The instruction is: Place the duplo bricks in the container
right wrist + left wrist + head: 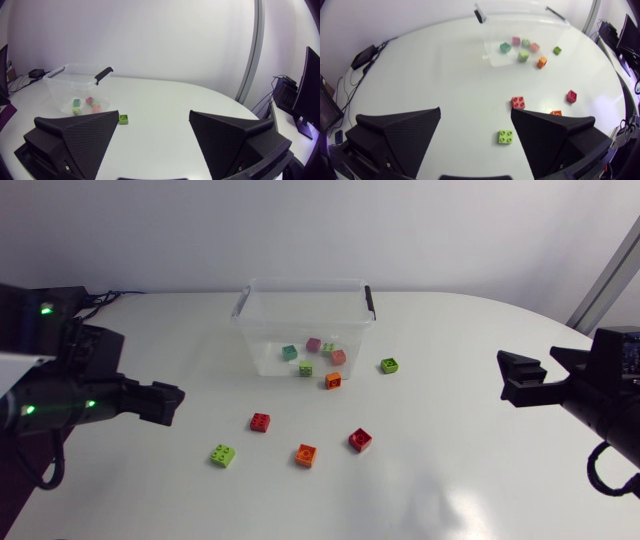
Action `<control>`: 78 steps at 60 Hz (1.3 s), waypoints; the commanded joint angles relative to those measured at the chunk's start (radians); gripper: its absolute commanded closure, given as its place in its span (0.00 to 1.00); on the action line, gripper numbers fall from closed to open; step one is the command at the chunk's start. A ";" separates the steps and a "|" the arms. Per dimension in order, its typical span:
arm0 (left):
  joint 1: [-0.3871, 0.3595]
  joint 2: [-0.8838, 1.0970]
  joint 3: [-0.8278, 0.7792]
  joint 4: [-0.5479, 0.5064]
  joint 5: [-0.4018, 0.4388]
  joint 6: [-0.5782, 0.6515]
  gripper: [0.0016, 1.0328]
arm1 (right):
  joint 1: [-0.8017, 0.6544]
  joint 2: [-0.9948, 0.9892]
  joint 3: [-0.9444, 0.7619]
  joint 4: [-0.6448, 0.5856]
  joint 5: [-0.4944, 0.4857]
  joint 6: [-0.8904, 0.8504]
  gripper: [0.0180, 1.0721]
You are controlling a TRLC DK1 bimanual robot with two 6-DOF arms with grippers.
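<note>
1. Head view: clear container (pixel 262 345) sits far-middle on the desk (pixel 450 490). A few bricks lie inside, among them a pink brick (pixel 313 344). Loose in front are a red brick (pixel 260 421), a green brick (pixel 223 454) and an orange brick (pixel 306 454).
2. Left wrist view: left jaws wide open, empty. Green brick (pixel 506 136) and red brick (pixel 518 102) ahead of them.
3. Right wrist view: right jaws open, empty. Container (pixel 62 90) well ahead, with a second green brick (pixel 124 118) beside it.

The clear, open-topped container (pixel 250 330) stands upright, holding a teal brick (pixel 289 352), a pink brick (pixel 313 344) and three others. Six more lie scattered on the surface before it, among them a red brick (pixel 260 421) and a lime brick (pixel 223 454).
</note>
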 commanded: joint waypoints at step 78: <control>-0.167 0.817 0.229 -0.147 0.044 -0.033 0.69 | 0.018 0.693 0.454 -0.389 -0.132 -0.131 0.05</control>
